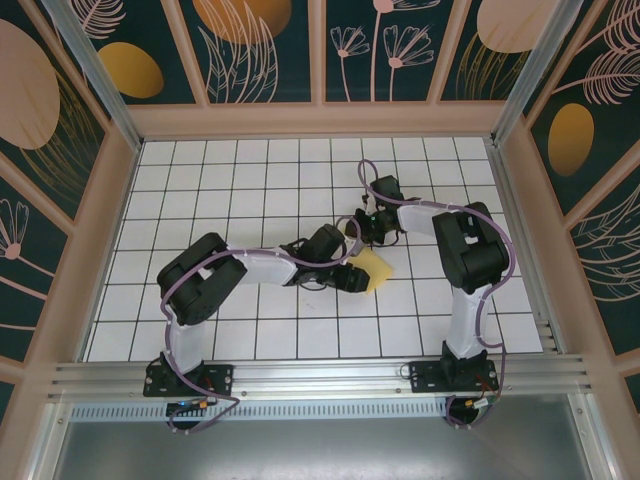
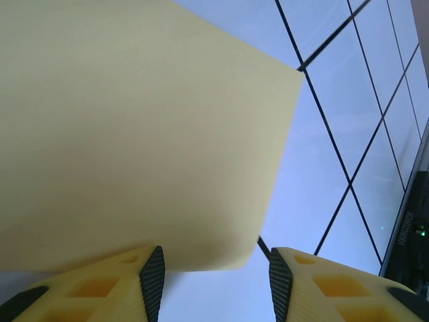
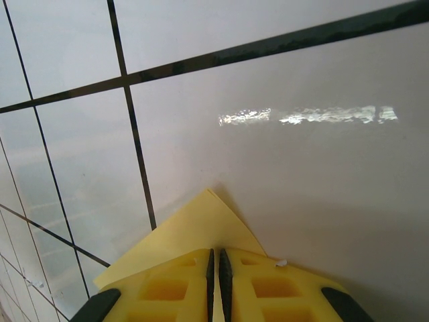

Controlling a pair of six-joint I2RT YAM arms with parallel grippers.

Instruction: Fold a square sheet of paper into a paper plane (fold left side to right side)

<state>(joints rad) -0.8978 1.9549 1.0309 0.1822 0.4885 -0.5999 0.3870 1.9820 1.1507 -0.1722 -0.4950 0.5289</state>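
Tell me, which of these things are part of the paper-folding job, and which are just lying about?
For the job: the square sheet of paper; left jaws, open by its edge; right jaws, closed over its corner.
Just surroundings: the white tiled table; the patterned walls.

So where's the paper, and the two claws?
square sheet of paper (image 2: 134,134), left wrist view, middle of its face
left gripper (image 2: 214,272), left wrist view, between its fingertips
right gripper (image 3: 215,258), right wrist view, between its fingertips

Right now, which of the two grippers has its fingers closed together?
The right gripper: its fingers meet with barely a slit, over a corner of the yellow paper. The left gripper has its fingers well apart at the paper's edge.
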